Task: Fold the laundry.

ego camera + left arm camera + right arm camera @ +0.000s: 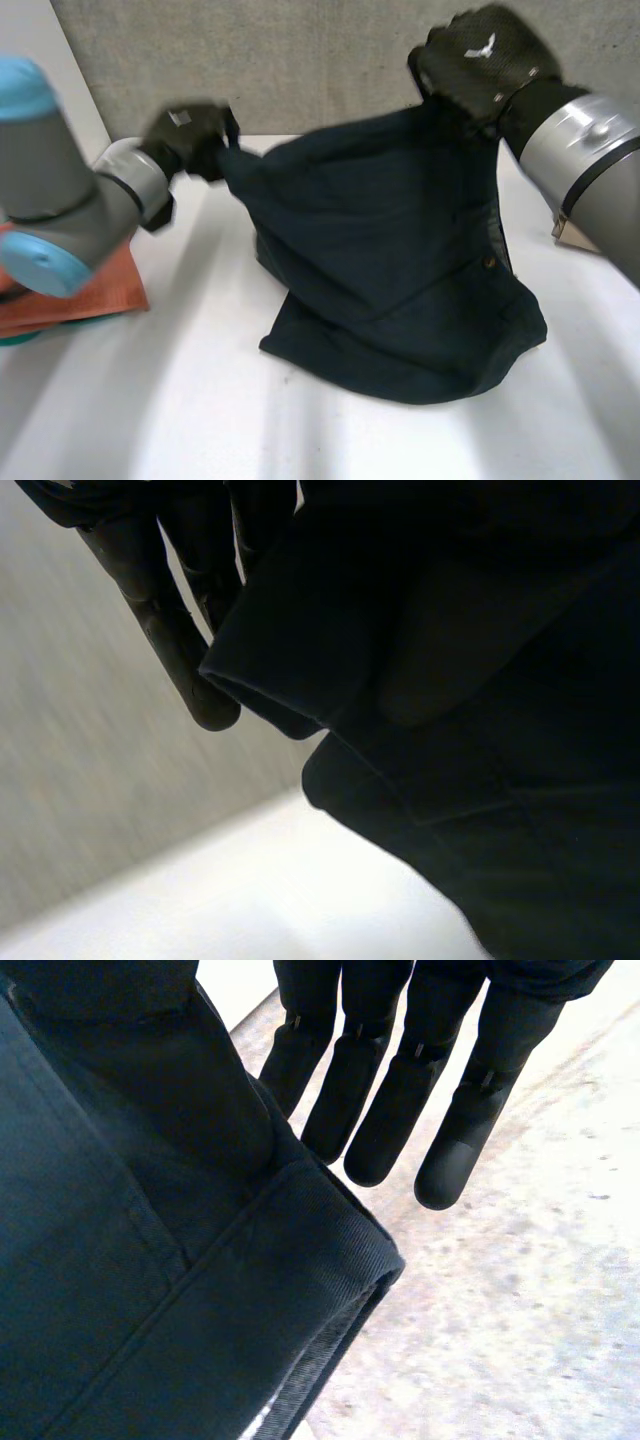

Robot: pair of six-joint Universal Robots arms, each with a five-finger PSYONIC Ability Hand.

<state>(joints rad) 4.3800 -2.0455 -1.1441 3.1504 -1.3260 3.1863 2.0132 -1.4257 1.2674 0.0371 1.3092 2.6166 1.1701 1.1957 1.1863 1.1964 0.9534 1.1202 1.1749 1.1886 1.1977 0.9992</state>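
Observation:
A dark navy garment [390, 260] hangs stretched between my two hands, its lower part bunched on the white table [200, 420]. My left hand [188, 138] pinches the garment's upper left corner just above the table's far edge. My right hand [478, 62] holds the upper right corner higher up, in front of the grey wall. In the left wrist view a hemmed edge of the garment [450, 680] lies against my left hand [170, 630]. Beside my right hand's [390, 1110] straight fingers, in its own wrist view, a thick seamed corner of the garment [120, 1260] hangs from the palm side.
A folded orange-red cloth [100, 290] lies at the table's left edge on something teal [20, 335], under my left arm. A tan object [570, 232] sits at the right behind my right forearm. The grey wall [300, 60] stands close behind the table.

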